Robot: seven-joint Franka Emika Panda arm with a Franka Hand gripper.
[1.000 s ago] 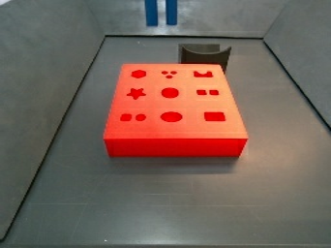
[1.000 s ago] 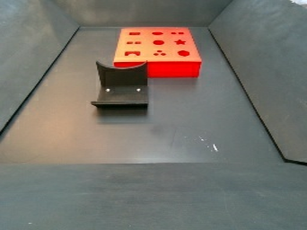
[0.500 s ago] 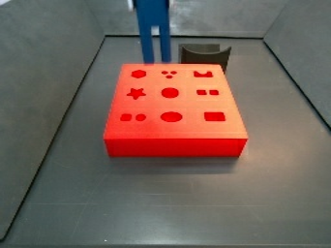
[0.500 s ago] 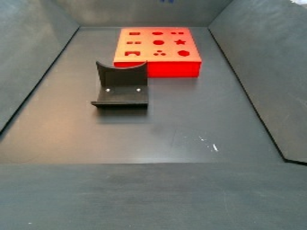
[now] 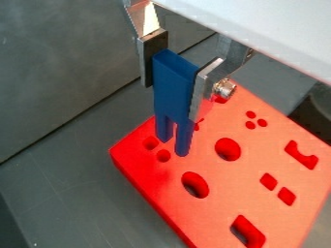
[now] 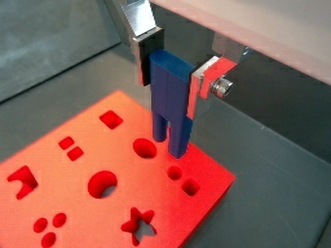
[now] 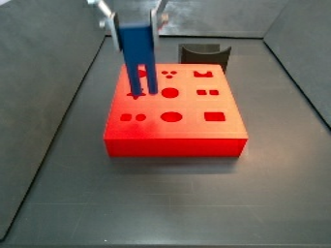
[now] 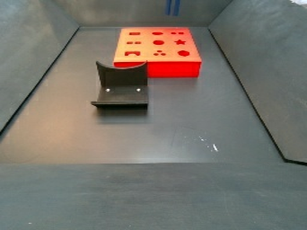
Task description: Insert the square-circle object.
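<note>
The square-circle object is a bright blue bar [image 7: 135, 48] ending in two short prongs, held upright. My gripper [image 7: 132, 12] is shut on its upper part, one silver finger on each side, as both wrist views show [image 5: 181, 73] [image 6: 177, 73]. The bar [image 5: 172, 97] [image 6: 169, 97] hangs over the red slab [image 7: 175, 121], prongs pointing down near the slab's star and small round holes. I cannot tell whether the prongs touch the slab. In a side view only the bar's lower tip [image 8: 175, 5] shows at the top edge, above the slab [image 8: 159, 65].
The dark fixture [image 8: 120, 85] stands on the grey floor in front of the slab, and shows behind the slab from the opposite side [image 7: 204, 50]. Sloping grey walls [image 7: 52, 145] bound the floor on all sides.
The gripper with the blue bar has come down and forward, from the back wall to above the slab's left holes.
</note>
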